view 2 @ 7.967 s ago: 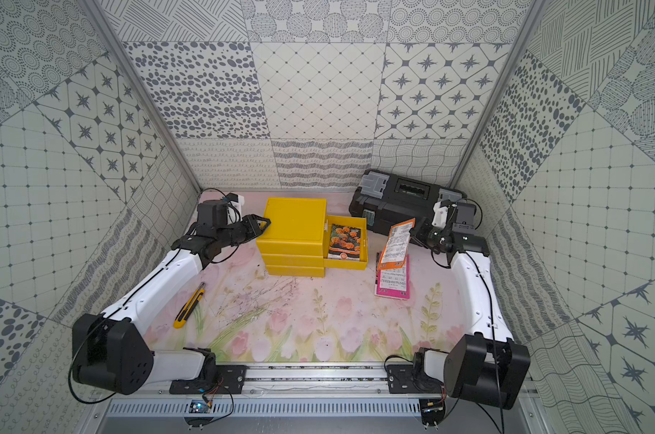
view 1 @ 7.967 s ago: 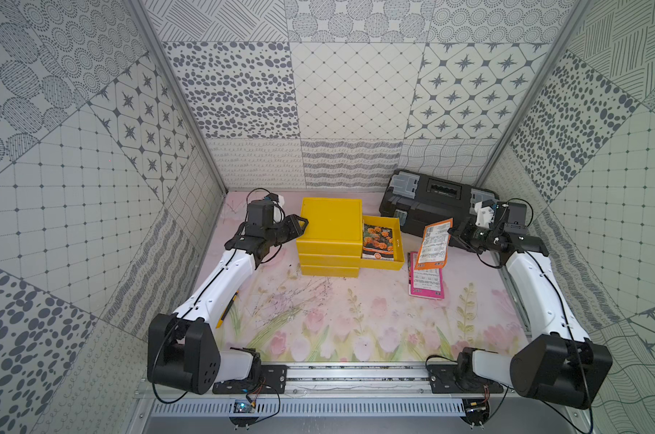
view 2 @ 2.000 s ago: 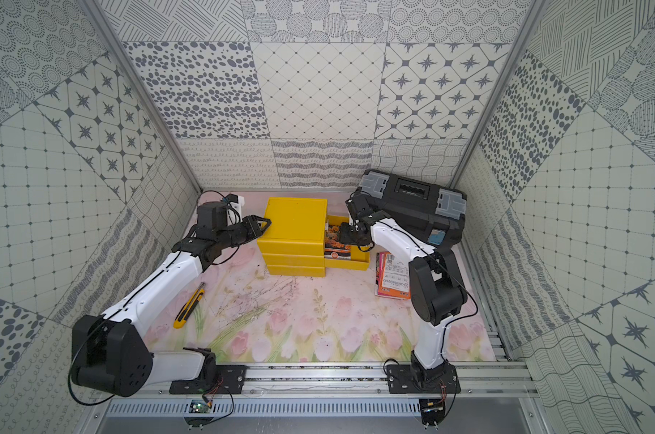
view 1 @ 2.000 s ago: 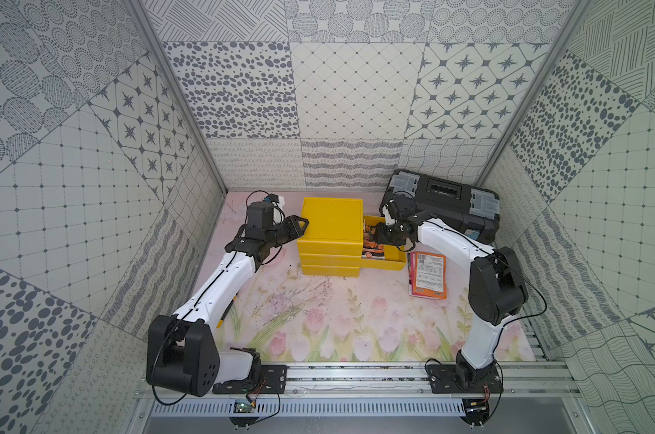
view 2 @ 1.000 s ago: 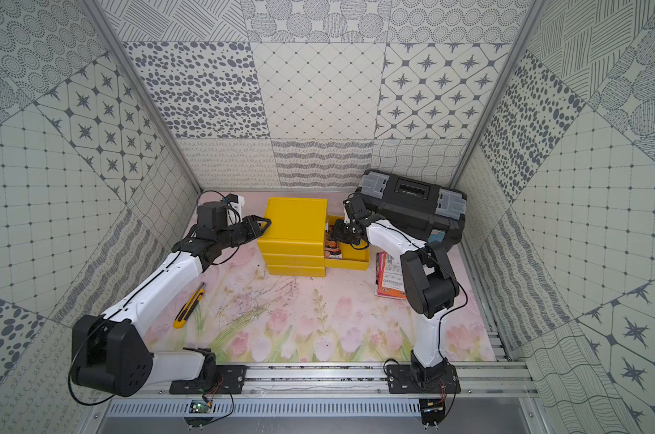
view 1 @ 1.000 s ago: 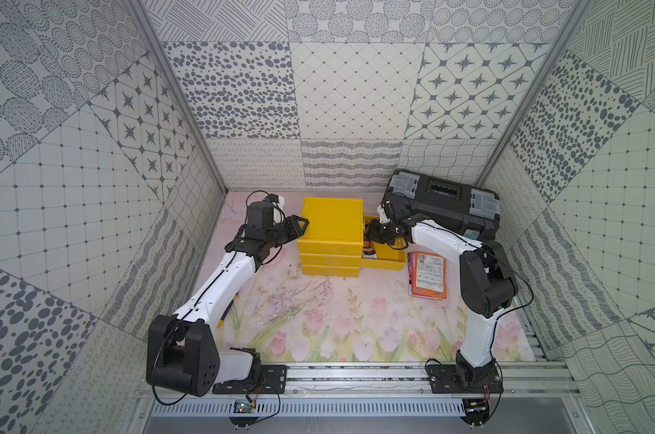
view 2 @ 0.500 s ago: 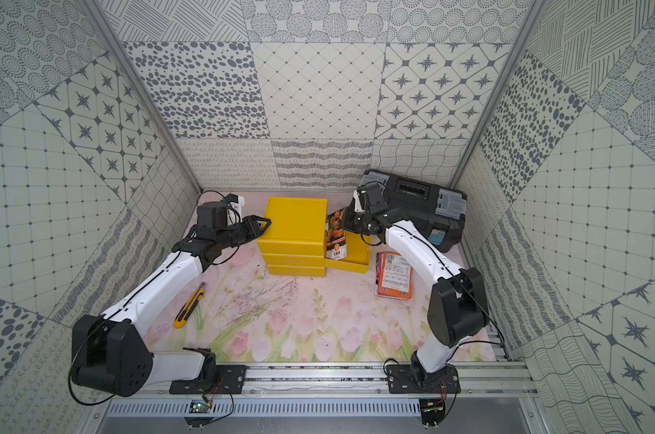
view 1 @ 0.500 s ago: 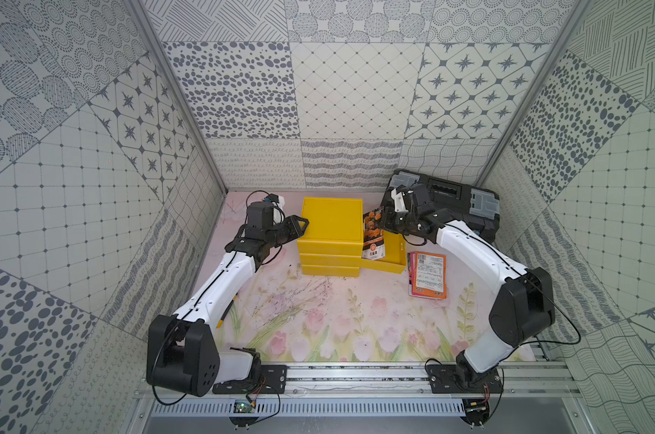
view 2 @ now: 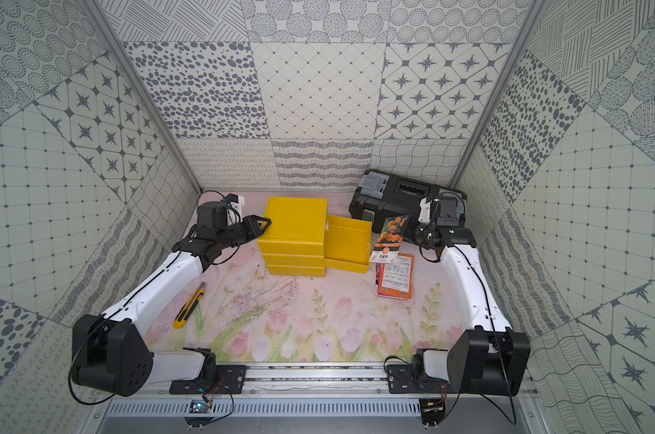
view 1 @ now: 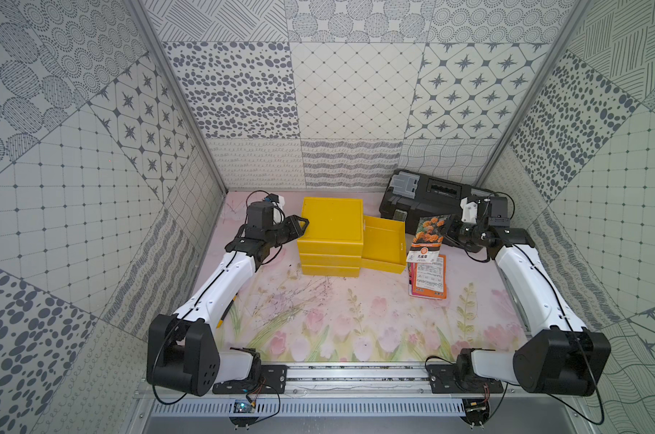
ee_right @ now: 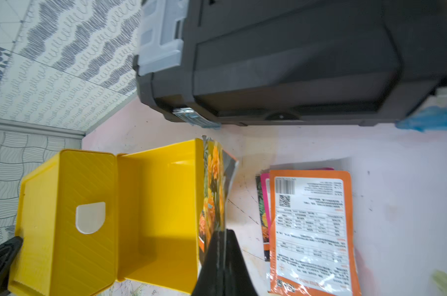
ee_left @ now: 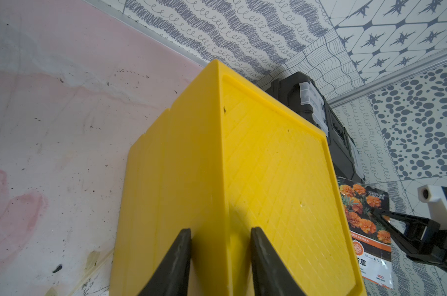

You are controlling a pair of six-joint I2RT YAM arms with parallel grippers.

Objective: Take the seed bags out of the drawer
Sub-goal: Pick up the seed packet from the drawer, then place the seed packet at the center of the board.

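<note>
Pinching the marigold bag [view 1: 429, 235] by one edge, the right end effector [view 1: 448, 230] is closed tight on the foil. The packet hangs upright in the air, just beside the outer wall of the drawer [view 1: 383, 240] and above the pile [view 1: 427, 280] of other bags lying flat on the surface [view 1: 318, 312]. An edge grip suits so thin and glossy a packet, which offers little else to catch.

The drawer is pulled out of the yellow cabinet [view 1: 331, 221], and its floor looks bare in both top views and the right wrist view. The left end effector [ee_left: 220, 235] straddles the cabinet's top edge, jaws narrowly apart and pressed against the plastic. It is probably bracing the light cabinet so it cannot slide while the drawer is worked.

This seems to be the last bag. What remains is probably to lower it onto the pile and let go.
</note>
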